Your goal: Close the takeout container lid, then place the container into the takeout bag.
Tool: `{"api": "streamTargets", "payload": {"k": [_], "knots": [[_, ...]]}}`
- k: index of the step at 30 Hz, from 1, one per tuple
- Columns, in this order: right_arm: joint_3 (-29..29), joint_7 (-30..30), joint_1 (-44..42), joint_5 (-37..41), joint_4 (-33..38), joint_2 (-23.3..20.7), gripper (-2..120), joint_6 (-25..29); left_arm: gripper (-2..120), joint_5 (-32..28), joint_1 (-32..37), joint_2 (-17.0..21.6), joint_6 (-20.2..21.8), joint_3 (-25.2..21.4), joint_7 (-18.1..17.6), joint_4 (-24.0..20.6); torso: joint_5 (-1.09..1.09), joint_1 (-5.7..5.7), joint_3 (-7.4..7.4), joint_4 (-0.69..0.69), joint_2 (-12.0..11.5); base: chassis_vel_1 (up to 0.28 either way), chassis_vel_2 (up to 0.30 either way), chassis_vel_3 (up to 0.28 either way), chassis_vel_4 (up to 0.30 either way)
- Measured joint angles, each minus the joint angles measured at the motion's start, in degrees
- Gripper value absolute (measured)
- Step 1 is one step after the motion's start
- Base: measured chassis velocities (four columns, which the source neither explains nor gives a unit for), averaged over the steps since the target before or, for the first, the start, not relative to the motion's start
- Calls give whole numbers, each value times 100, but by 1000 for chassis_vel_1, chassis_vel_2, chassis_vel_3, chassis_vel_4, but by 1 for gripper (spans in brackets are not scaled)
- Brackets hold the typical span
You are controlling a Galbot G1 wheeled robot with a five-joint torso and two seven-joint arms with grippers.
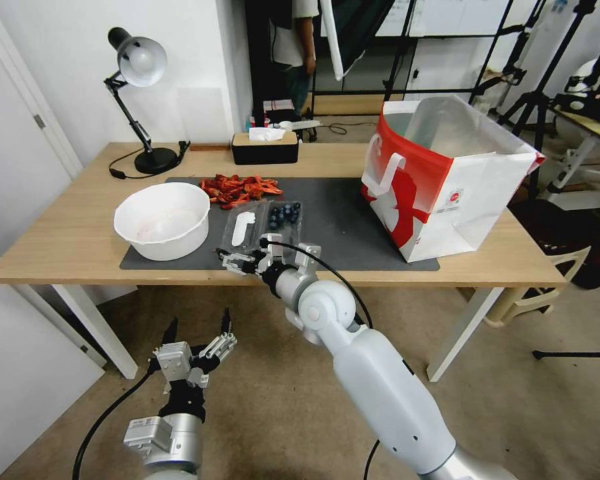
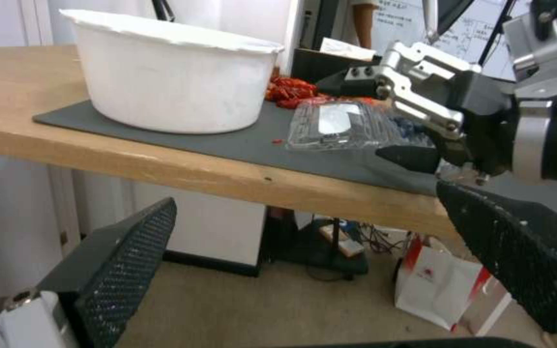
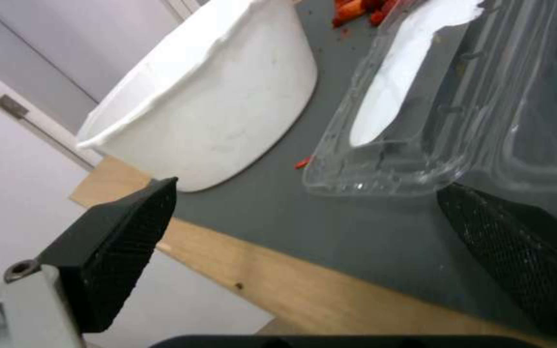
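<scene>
Nothing done yet: takeout container (image 1: 283,217) open on the grey mat (image 1: 340,220), lid (image 1: 245,225) flat beside it, right gripper (image 1: 237,259) spread at its near edge, left gripper (image 1: 197,333) spread in front of the table (image 1: 60,233), takeout bag (image 1: 447,180) waiting well apart.

Takeout bag (image 1: 440,193) showing red-and-white with red silhouette, silvery lining. Takeout container (image 1: 283,220) clear, dark blueberries; lid (image 1: 245,227) wearing white label. Beside it: white bowl (image 1: 162,220), grey mat (image 1: 340,220), tan wooden counter (image 1: 67,233), red scraps (image 1: 240,189).
</scene>
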Motion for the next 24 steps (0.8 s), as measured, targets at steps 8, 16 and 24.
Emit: {"api": "streamTargets", "payload": {"k": [8, 16, 24], "knots": [[21, 30, -244, 28, 488, -252, 100, -17, 100, -6, -4, 12, -4, 12, 7, 11, 1, 0, 0, 1, 1, 0, 0, 0, 0], [251, -47, -573, -171, 1006, -518, 100, 112, 100, -23, -3, 22, -13, 20, 10, 1, 1, 0, 0, 1, 1, 0, 0, 0, 0], [1602, -800, -2244, -2652, 2475, -1863, 100, 1668, 100, -180, -6, 138, -1, 38, 63, -140, 2, 0, 0, -1, 1, 0, 0, 0, 0]]}}
